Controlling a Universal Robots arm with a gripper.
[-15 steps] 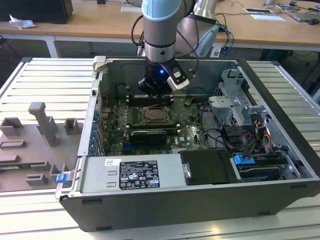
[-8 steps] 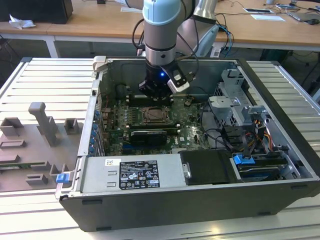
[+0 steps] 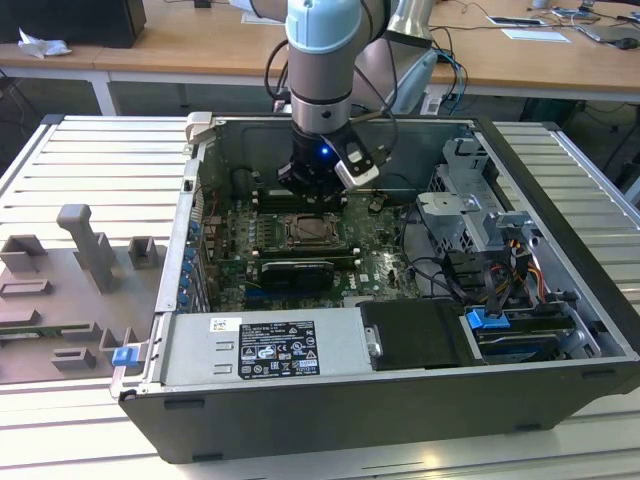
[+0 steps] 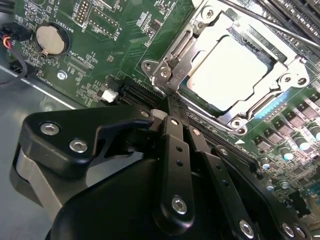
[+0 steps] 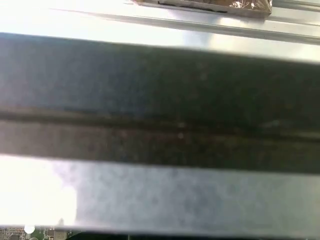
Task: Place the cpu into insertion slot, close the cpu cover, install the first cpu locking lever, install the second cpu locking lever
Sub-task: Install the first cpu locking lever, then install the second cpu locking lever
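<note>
Inside the open case, in the second wrist view, the gripper [image 4: 169,102] has its fingers pinched together with nothing held, tips just beside the cpu cover [image 4: 176,66] corner. Right of that, the cpu [image 4: 227,75] sits in the insertion slot [image 4: 260,102], cover down. I'd press the lever slowly, squarely.

The cpu [image 4: 231,75] is showing a pale silver top inside the silvery cover [image 4: 176,60]. Around the cover, the board [image 4: 100,45] is looking green. The gripper [image 4: 172,112] is black.
</note>
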